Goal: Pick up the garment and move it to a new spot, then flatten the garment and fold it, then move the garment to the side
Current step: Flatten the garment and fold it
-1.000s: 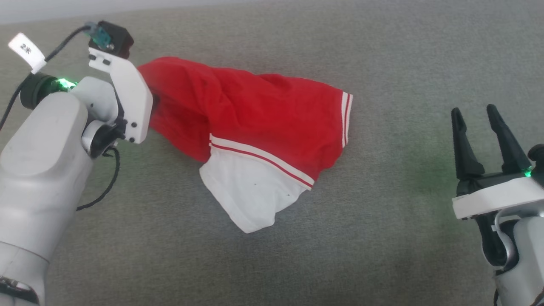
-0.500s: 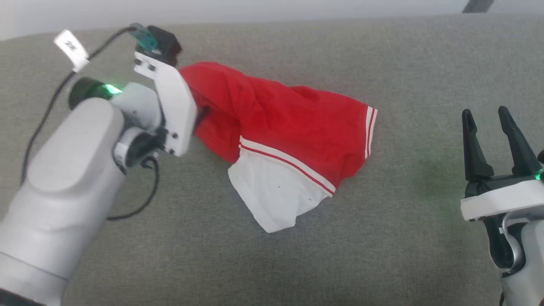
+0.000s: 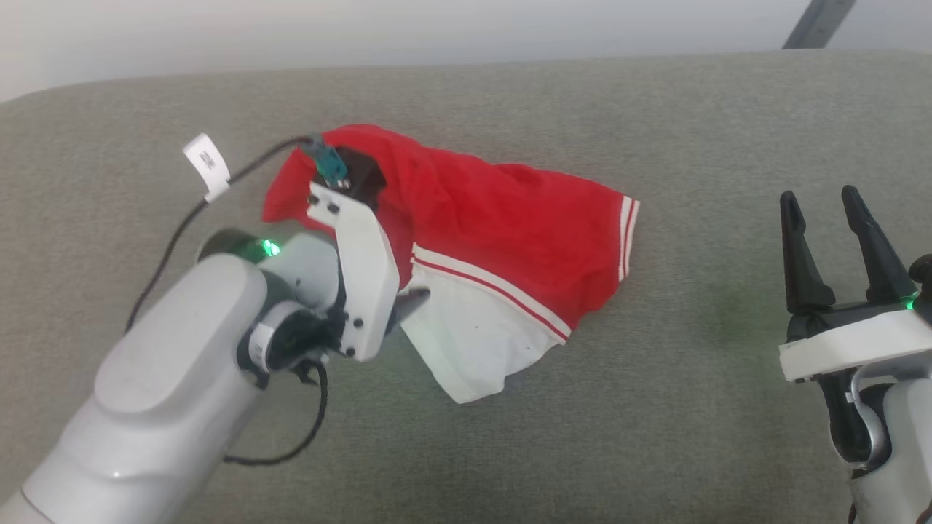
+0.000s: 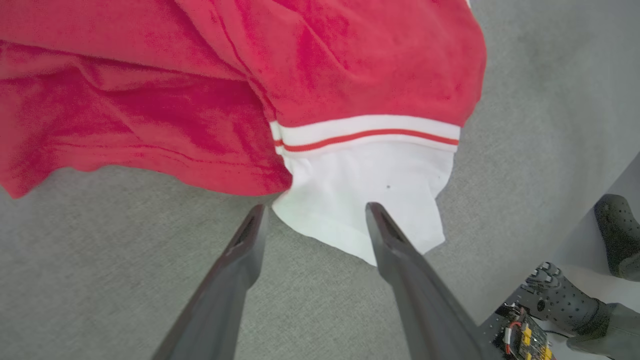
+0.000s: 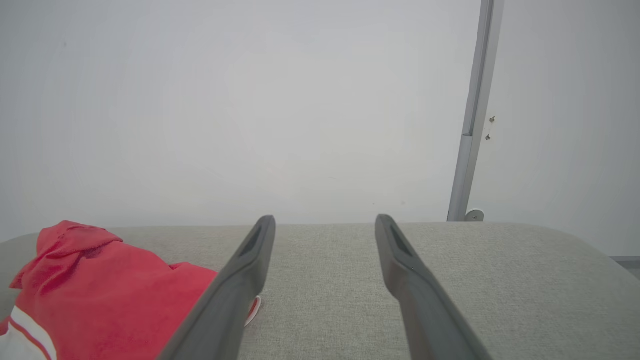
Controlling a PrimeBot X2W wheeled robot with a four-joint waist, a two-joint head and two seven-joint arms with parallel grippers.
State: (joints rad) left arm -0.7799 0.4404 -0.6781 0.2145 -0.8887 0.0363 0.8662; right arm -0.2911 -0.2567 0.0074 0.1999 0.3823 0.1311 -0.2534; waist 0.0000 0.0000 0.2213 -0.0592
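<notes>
A grey cloth-covered counter takes up the bottom and middle of the head view. Its far edge is nearly straight. Behind it is a plain pale wall, with a thin grey pole at the upper right. At the lower right of the left wrist view, two dark shoes with holes stand on a pale floor.

The left arm comes in from the lower left and bends over the garment. The left tool has its fingers apart and holds nothing. Its tips are right at the edge of the white part. The right tool sits at the right edge, fingers apart and empty, well apart from the garment.

The garment lies crumpled in the middle of the counter. The left wrist hides some of the red cloth. I cannot tell if the left tips touch the cloth.
</notes>
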